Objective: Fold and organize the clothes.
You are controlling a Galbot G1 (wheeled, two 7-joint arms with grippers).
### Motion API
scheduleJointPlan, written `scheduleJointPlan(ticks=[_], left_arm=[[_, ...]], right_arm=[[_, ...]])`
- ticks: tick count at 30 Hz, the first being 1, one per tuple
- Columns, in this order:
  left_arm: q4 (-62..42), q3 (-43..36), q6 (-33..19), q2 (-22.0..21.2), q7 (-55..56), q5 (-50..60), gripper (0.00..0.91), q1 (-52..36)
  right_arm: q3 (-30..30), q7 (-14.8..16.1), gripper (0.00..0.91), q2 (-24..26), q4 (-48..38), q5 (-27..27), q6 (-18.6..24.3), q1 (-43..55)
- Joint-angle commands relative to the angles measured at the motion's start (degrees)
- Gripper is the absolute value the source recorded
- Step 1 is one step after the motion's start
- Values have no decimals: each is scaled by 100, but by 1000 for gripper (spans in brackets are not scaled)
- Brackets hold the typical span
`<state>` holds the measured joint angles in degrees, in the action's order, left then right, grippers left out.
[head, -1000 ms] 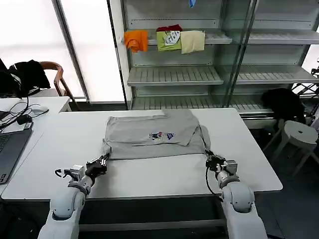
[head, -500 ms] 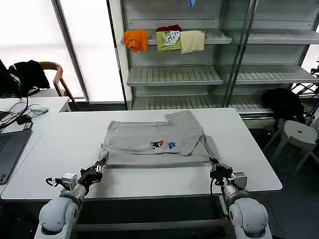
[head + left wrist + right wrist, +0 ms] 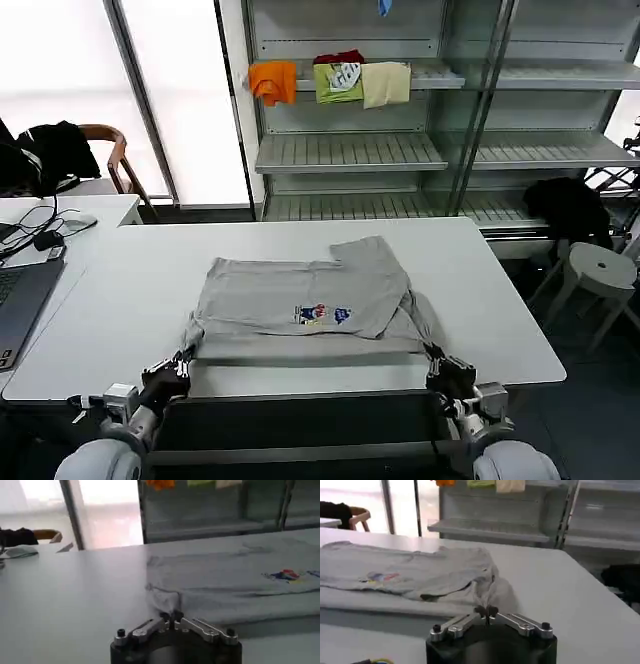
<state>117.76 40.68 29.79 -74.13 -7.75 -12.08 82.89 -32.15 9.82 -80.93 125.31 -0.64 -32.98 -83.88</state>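
Observation:
A light grey shirt (image 3: 300,300) with a small multicoloured chest print lies partly folded on the white table (image 3: 500,300). My left gripper (image 3: 178,368) is at the shirt's near left corner, close to the table's front edge, shut on a pinch of the fabric. In the left wrist view the gripper (image 3: 170,616) has its tips closed on a bunched fold of the shirt (image 3: 225,590). My right gripper (image 3: 440,368) is shut on the near right corner. Its wrist view shows the gripper (image 3: 486,611) with cloth gathered at its tips and the shirt (image 3: 420,572) spread beyond.
Orange, green and cream garments (image 3: 330,80) hang on the shelf unit behind the table. A laptop (image 3: 20,300) and cables sit on a desk at left. A chair with black clothing (image 3: 60,150) stands behind it. A stool (image 3: 605,265) is at right.
Both grippers have drawn back toward the table's near edge, still holding the shirt's corners. The shirt has slid toward me with them.

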Motion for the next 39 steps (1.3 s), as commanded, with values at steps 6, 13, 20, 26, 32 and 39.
scheduleJointPlan(ticks=[6, 13, 20, 26, 32, 39], left_arm=[[678, -44, 319, -60, 859, -30, 907, 562], [612, 155, 319, -204, 1240, 304, 907, 98], [187, 366, 187, -110, 735, 32, 907, -851], [-771, -169, 327, -212, 17, -45, 907, -2134], [-1884, -729, 329, -196, -186, 261, 907, -3361], [-3331, -941, 323, -296, -313, 577, 907, -4322]], right_arm=[[-9, 92, 907, 8, 203, 375, -10, -256], [-198, -85, 907, -60, 266, 362, 132, 141], [-142, 63, 907, -63, -195, 282, -16, 1230], [460, 28, 907, -256, -1716, 73, -35, 2987], [617, 199, 907, -648, -3634, 237, -37, 4389], [334, 65, 907, -1202, -5606, 550, 258, 5668]])
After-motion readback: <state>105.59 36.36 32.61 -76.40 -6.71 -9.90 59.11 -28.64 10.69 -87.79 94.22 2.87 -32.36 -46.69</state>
